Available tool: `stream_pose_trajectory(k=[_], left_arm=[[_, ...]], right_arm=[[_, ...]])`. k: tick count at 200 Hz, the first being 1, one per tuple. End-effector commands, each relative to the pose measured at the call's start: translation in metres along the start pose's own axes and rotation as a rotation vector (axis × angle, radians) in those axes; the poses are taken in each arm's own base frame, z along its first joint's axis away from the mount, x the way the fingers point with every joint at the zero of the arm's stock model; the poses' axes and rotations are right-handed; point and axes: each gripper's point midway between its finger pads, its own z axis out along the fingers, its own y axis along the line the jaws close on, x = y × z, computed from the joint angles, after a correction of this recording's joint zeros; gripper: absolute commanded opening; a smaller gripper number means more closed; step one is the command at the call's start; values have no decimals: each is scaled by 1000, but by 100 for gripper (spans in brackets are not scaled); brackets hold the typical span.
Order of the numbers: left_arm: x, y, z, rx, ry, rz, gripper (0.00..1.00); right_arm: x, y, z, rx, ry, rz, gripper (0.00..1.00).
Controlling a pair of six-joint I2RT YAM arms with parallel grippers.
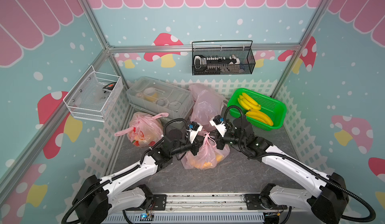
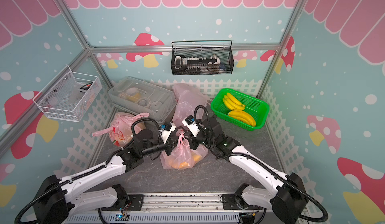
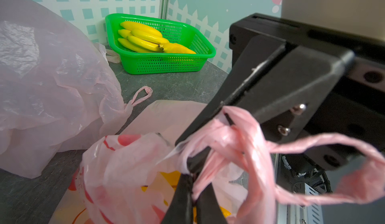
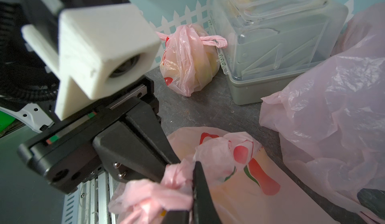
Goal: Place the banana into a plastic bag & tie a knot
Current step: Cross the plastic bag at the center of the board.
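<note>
Two pink bags look filled, the checker says. Which one is the work on?

Not the tied bag (image 1: 143, 129) at the far left, the operator says. That one sits closed beside the clear box (image 1: 160, 100). The work is on the plastic bag (image 1: 200, 158) at the middle of the table (image 1: 235, 177), between the arms.

And the banana?

The banana (image 1: 206, 165) shows as a yellow shape through the film, low in that bag, so the filling looks done.

How do the jaws stand, left arm first?

The left gripper (image 3: 192, 177) has its jaws together, clamped on a twisted pink handle (image 3: 235, 141). The right gripper (image 4: 194, 189), just across the bag's neck, is likewise pinched onto a handle strand. Both meet right above the bag.

Is the knot made?

The handles are crossed and wound round each other, with a loop hanging free, but the wrap looks slack. Whether one end has passed through cannot be told. The operator judges that both grippers must still open and grip again before pulling the two ends apart to cinch it.

And further right?

Loose empty bags (image 1: 206, 106) lie behind, and the green basket (image 1: 279, 108) at the far right holds more bananas (image 1: 258, 116), with neither arm touching them.
</note>
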Motion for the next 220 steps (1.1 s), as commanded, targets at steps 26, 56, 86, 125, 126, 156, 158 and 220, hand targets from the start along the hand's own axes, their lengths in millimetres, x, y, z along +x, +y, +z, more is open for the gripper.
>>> stream_pose_trajectory(k=[26, 56, 86, 125, 126, 156, 158, 220], left_arm=[[-28, -1, -13, -29, -71, 40, 19], [-31, -4, -14, -21, -82, 46, 20], [-30, -10, -8, 27, -58, 50, 19], [-22, -11, 1, 52, -17, 43, 19], [-22, -11, 1, 52, -16, 43, 19], [-16, -9, 2, 45, 2, 48, 24], [-16, -9, 2, 47, 3, 50, 24], [-13, -8, 2, 41, 10, 48, 0]], right_arm=[[4, -3, 0, 14, 44, -17, 0], [5, -2, 1, 8, 49, -15, 0], [4, 0, 2, -3, 46, -13, 0], [-2, 3, 1, -17, 22, -9, 0], [-2, 3, 1, -18, 22, -9, 0], [-4, 6, 0, -32, 11, -9, 0], [-5, 6, 0, -33, 10, -10, 0], [-9, 9, -3, -43, -14, -6, 0]])
